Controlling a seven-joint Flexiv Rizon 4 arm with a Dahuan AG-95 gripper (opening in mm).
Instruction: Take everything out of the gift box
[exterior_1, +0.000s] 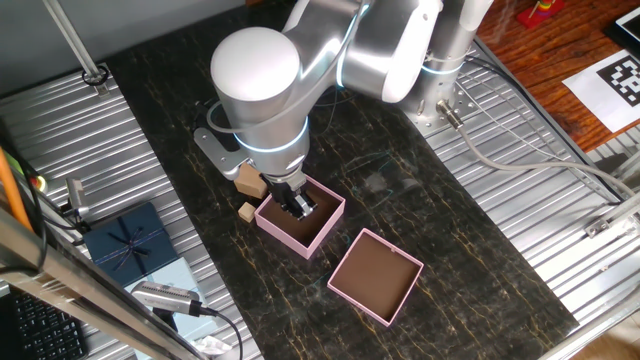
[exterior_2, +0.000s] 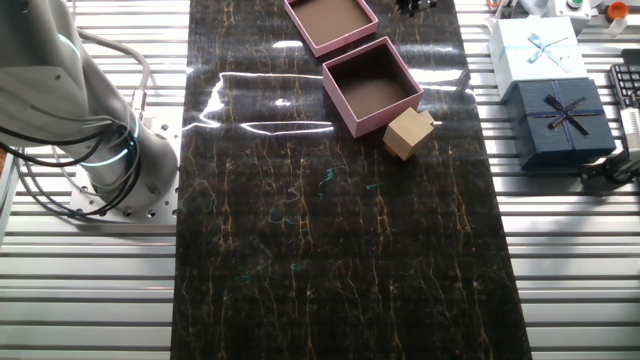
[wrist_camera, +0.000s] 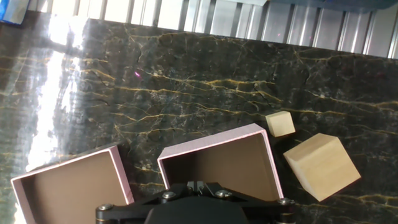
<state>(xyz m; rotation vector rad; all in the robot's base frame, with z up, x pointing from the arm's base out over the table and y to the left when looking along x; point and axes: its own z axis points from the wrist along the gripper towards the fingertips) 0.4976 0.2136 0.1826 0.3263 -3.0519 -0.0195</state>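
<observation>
Arm (exterior_1: 300, 60): big silver thing is filling the upper middle of one fixed view, bending straight down over the table.
Table (exterior_2: 330, 260): dark marble-look top is running down the frame centre, ribbed metal on both sides; lower half is lying wide open.
Dark blue ribboned box (exterior_2: 562, 120): sitting at the right edge, a pale blue box (exterior_2: 540, 48) just above it.
Lid tray (exterior_2: 330, 20): sitting at the top centre, close to the gift box.
Gift box (exterior_2: 372, 84): sitting upper centre, inside looking bare brown.
Gripper (exterior_1: 298, 205): hanging well above the gift box; honestly can't tell if the fingers are apart or together.
Big block (wrist_camera: 321, 165): resting just right of the box wall.
Small block (wrist_camera: 280, 123): sitting just above it, apart.
</observation>
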